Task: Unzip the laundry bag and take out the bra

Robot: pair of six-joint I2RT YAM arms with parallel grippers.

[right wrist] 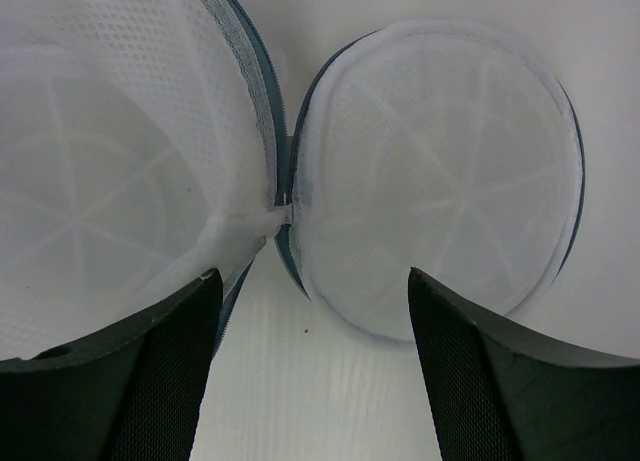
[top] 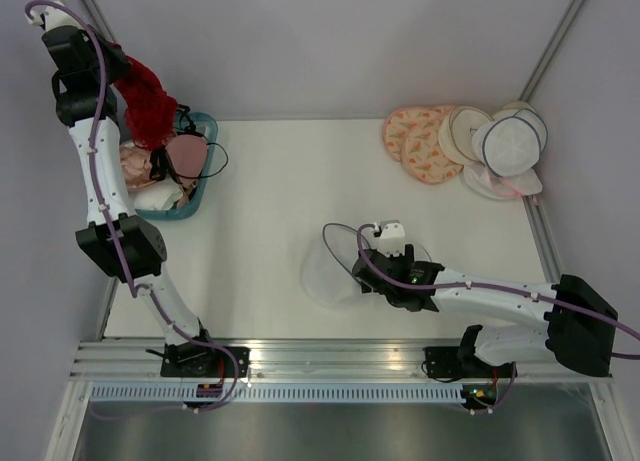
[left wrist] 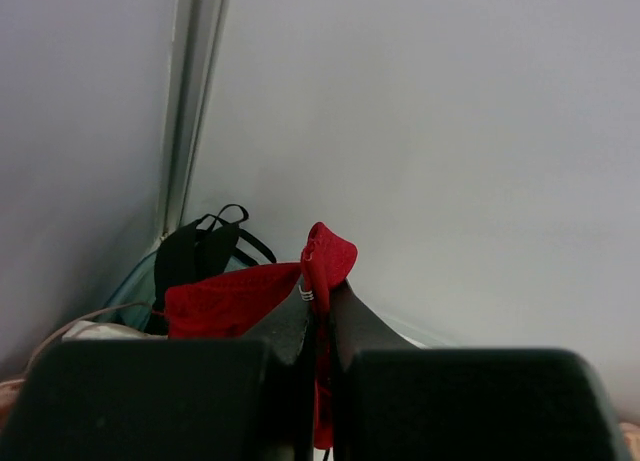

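Observation:
The white mesh laundry bag (top: 325,269) lies unzipped mid-table, its navy-trimmed dome (right wrist: 110,171) and round lid (right wrist: 440,171) spread side by side and joined at a hinge. No garment shows inside it. My right gripper (top: 388,273) hovers over it, open and empty; in the right wrist view (right wrist: 315,311) its jaws stand wide apart above the hinge. My left gripper (top: 118,69) is raised at the far left and shut on a red bra (top: 150,101), which hangs over the teal basket (top: 203,196). In the left wrist view the red bra (left wrist: 235,296) is pinched between the fingers (left wrist: 290,316).
The basket holds several garments, among them a black bra (left wrist: 195,251) and pink pieces (top: 185,156). At the back right lie peach patterned round bags (top: 418,141), cream round bags (top: 462,131) and another white mesh bag (top: 510,143). Walls stand close behind and left.

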